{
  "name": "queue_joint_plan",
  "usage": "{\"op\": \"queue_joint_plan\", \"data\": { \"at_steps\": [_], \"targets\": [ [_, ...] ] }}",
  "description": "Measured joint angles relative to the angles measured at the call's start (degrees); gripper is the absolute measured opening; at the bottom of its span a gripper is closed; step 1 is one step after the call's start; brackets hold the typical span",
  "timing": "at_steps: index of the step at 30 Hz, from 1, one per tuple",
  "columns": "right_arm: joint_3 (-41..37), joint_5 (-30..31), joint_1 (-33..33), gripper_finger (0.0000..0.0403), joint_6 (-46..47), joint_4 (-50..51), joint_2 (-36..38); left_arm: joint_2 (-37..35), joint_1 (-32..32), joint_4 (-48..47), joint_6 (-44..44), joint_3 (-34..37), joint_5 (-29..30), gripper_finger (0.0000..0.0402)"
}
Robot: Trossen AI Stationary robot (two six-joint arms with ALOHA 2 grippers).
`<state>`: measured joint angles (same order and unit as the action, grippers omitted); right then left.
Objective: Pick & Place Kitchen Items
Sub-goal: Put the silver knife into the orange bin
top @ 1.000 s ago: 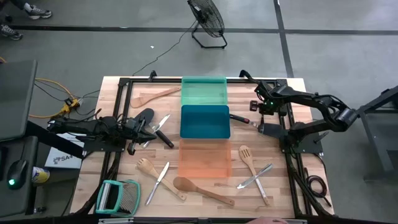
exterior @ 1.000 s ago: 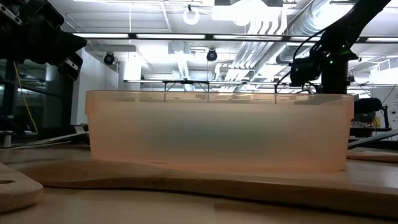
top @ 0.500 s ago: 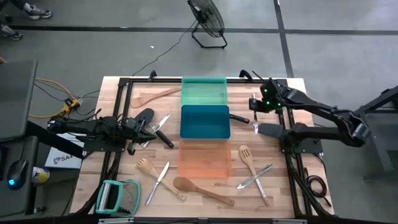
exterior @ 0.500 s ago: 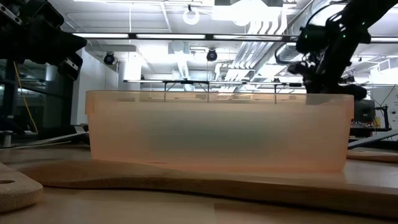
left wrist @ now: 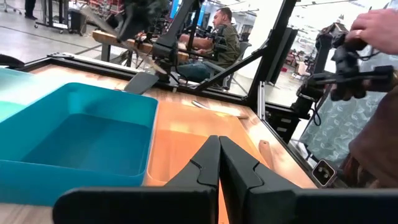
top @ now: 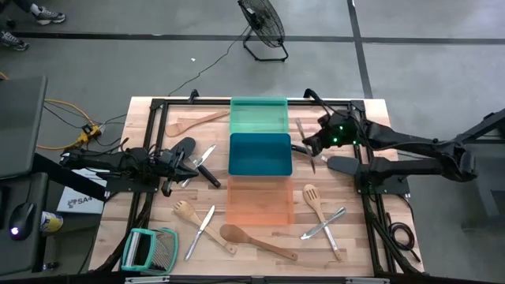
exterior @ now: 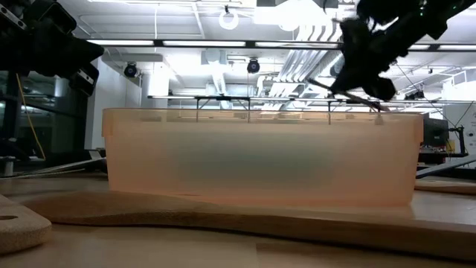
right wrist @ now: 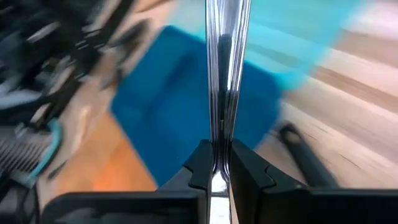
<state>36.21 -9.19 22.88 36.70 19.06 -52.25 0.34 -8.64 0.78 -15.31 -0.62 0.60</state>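
High view: a silver knife (top: 302, 136) is clamped in the right claw (top: 314, 144) and carried clear of the counter (top: 355, 244), just beside the blue tray (top: 259, 154), probably for dropping in. The left claw (top: 192, 162), pressed together and empty, is parked on the tray's far side.

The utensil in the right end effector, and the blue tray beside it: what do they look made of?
The utensil looks like polished metal: silver, with mirror-like streaks along its narrow handle. It is clamped in the right end effector. The blue tray looks like moulded plastic, opaque teal with a smooth, slightly glossy wall and rounded corners.
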Motion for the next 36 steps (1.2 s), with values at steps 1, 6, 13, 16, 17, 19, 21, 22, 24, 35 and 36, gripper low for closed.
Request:
{"op": "queue_joint_plan", "data": {
  "at_steps": [1,6,13,16,17,19,21,22,24,35,36],
  "targets": [
    [0.0,0.0,-1.56,0.0026,-1.06,-1.2,0.0,0.02,0.0,0.0,-0.02,0.0,0.0,0.0],
    [0.07,-0.4,-8.92,0.0026,-4.07,-5.65,-1.04,0.02,0.02,0.01,0.0,0.0,0.0,0.0],
    [1.62,-3.54,-16.39,0.0025,-7.94,-6.96,-5.61,0.02,0.0,0.01,0.0,0.0,0.0,0.0],
    [5.11,-3.79,-18.98,0.0025,-10.84,-5.85,-8.75,0.0,0.01,0.0,0.0,0.0,0.0,0.0],
    [6.38,-3.95,-19.61,0.0025,-11.84,-5.6,-9.92,0.01,0.01,0.0,0.0,0.0,0.01,0.0],
    [9.04,-3.94,-20.81,0.0025,-13.68,-5.24,-12.56,0.02,0.02,0.0,0.0,0.0,0.0,0.0],
    [11.64,-3.85,-22.01,0.0025,-15.36,-3.95,-15.56,0.01,0.02,0.0,0.0,0.0,0.0,0.0],
    [13.04,-3.82,-22.55,0.0025,-15.95,-3.36,-17.18,0.0,0.01,0.0,0.0,0.0,0.0,0.0],
    [15.8,-3.38,-23.53,0.0025,-16.68,-2.55,-20.3,0.01,0.01,0.0,0.0,0.0,0.0,0.0],
    [26.15,-2.77,-26.52,0.0025,-9.63,-2.5,-35.37,0.0,0.01,0.02,0.0,0.0,0.02,0.0],
    [26.36,-2.75,-26.83,0.0025,-8.92,-2.64,-36.3,0.02,0.02,0.0,0.0,0.0,0.0,0.0]
  ]
}}
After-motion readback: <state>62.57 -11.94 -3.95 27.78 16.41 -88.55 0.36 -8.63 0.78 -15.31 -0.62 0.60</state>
